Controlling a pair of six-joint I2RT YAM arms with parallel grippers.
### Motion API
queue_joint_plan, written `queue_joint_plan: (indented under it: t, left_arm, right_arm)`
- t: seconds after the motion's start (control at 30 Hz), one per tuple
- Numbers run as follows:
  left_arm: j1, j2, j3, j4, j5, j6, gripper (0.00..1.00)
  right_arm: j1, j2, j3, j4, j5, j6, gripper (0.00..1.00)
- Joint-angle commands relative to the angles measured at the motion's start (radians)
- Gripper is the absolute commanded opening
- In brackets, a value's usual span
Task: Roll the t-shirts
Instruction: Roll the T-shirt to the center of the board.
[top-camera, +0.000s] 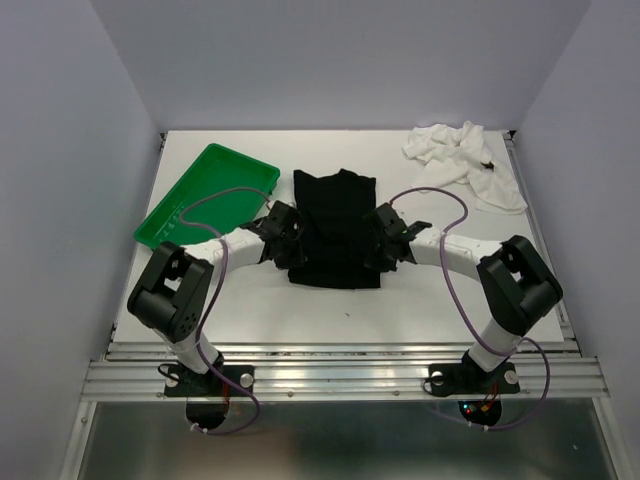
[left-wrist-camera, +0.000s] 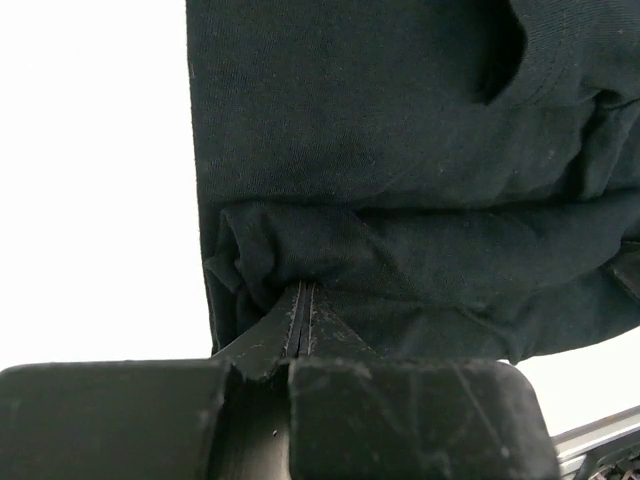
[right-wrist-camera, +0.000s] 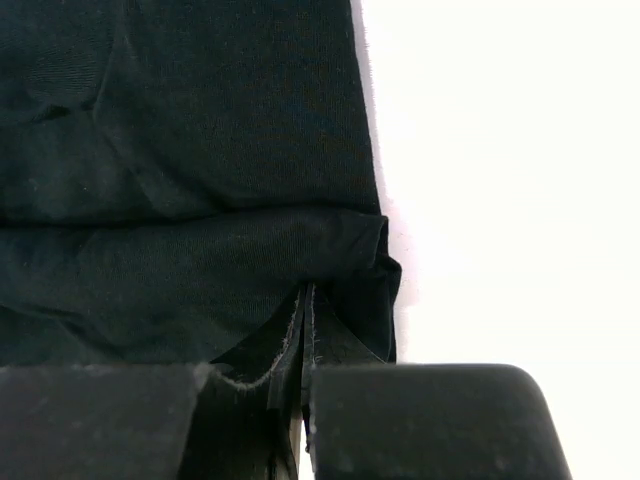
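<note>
Along near edge of black t-shirt (top-camera: 335, 215), left tool (left-wrist-camera: 303, 300) and right tool (right-wrist-camera: 306, 300) clenched on rolled hem's ends; axis crosswise, unrolled cloth beyond.

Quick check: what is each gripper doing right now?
Left gripper: closed, pinching the black t-shirt.
Right gripper: closed, pinching the same shirt.

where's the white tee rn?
Top view: white t-shirt lies crumpled at the far right corner of the table, apart from the black t-shirt at centre.
</note>
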Motion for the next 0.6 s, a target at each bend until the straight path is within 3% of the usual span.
queue_joint_plan:
  t: [0.0, 0.27, 0.57]
  left_arm:
    - [-0.006, 0.001, -0.060, -0.005, -0.031, -0.004, 0.00]
    - [-0.007, -0.021, -0.086, -0.012, -0.023, 0.010, 0.00]
    - [-0.102, -0.076, -0.146, -0.024, -0.034, -0.016, 0.00]
  right_arm:
    - [-0.001, 0.006, -0.077, 0.011, 0.025, -0.007, 0.01]
    - [-0.001, -0.007, -0.100, 0.008, 0.040, -0.017, 0.01]
    - [-0.010, 0.043, -0.024, -0.023, 0.069, -0.040, 0.01]
